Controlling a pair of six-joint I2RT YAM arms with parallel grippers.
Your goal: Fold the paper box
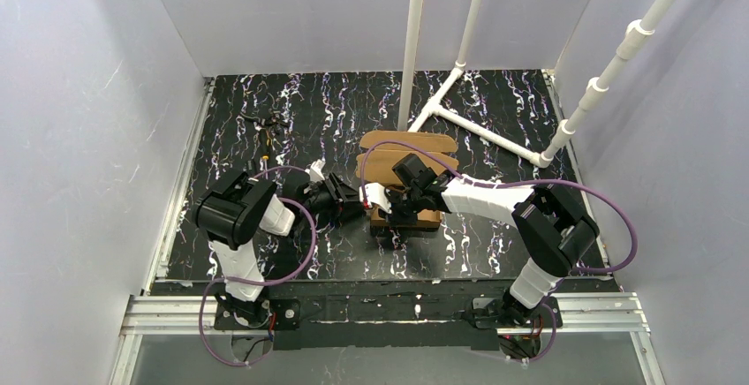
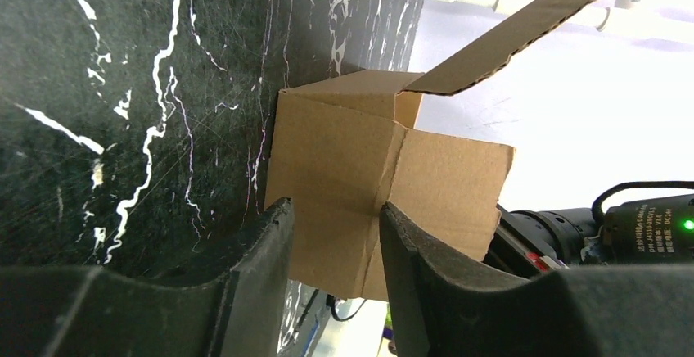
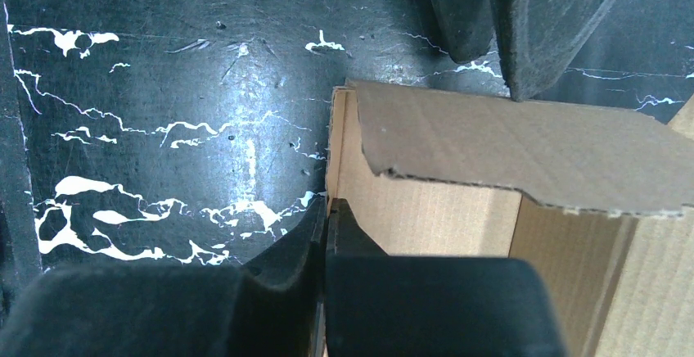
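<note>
The left gripper (image 2: 335, 210) lay low over the black marbled table (image 1: 459, 252), at the 9 o'clock side of the paper box (image 1: 380, 169). Its fingers (image 2: 262, 275) stood apart, and a corner crease of the box showed in the gap between them. Contact with the cardboard could not be confirmed.

The paper box sat near the table's centre, partly folded. Its walls were raised and its flaps were open toward 12 o'clock. In the left wrist view one flap slanted upward above the box.

The right gripper (image 3: 327, 205) was set over the box's 6 o'clock portion, its arm entering from 4 o'clock. Its fingers were pressed together on the thin edge of an upright wall.

A white pipe frame (image 1: 413, 49) stood at 12 to 2 o'clock of the box.
</note>
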